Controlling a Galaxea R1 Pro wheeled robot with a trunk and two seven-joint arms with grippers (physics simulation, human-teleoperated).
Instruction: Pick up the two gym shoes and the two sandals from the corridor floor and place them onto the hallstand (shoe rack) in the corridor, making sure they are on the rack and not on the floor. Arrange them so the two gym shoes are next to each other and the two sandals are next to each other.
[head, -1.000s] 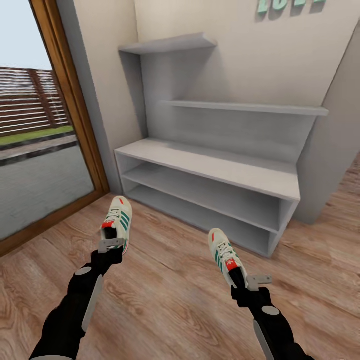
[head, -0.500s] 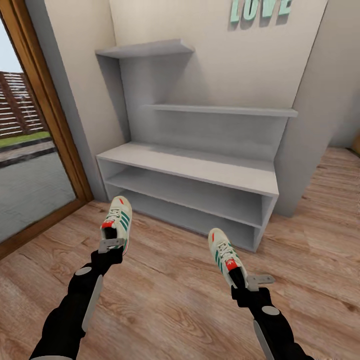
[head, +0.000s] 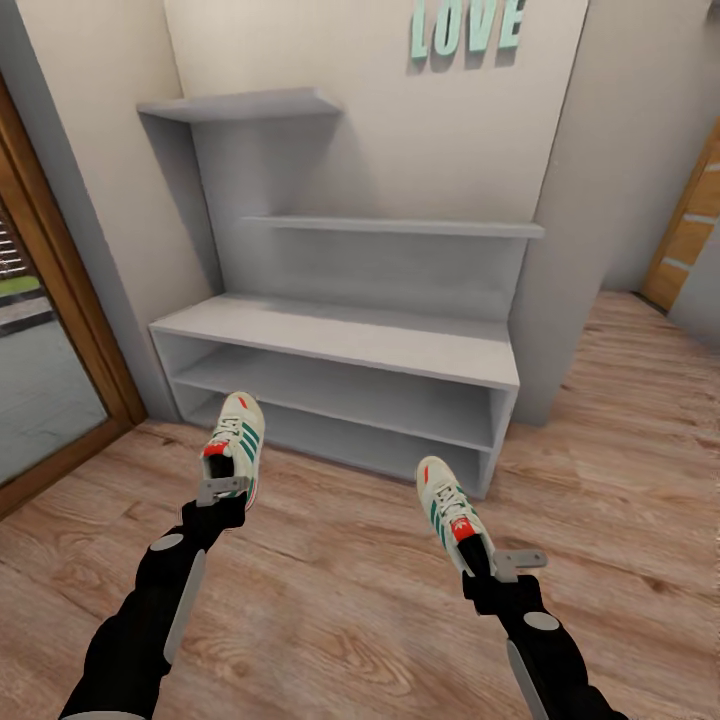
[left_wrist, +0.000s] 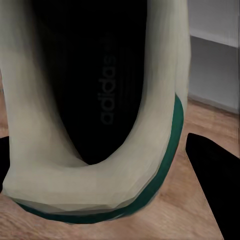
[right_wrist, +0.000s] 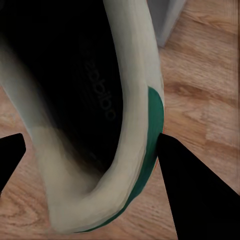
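Observation:
Each gripper holds one cream-white gym shoe by its heel, above the corridor floor (head: 340, 580). My left gripper (head: 224, 482) is shut on the left gym shoe (head: 237, 435), whose heel opening (left_wrist: 95, 85) is seen up close between the dark fingers (left_wrist: 215, 185). My right gripper (head: 479, 548) is shut on the right gym shoe (head: 445, 500), with its green-edged heel rim (right_wrist: 137, 135) against a finger (right_wrist: 195, 195). Both toes point toward the pale grey hallstand (head: 340, 338), which stands just ahead. The two sandals are out of view.
A wood-framed glass door (head: 60, 330) borders the left side. A grey wall corner (head: 560, 250) rises right of the hallstand, with another wooden door (head: 690, 230) beyond it. Teal LOVE letters (head: 465, 25) hang on the wall above.
The whole picture has shifted left, so the camera has turned to the right. The hallstand now sits more centred ahead. Both arms and the shoes keep their places in the view.

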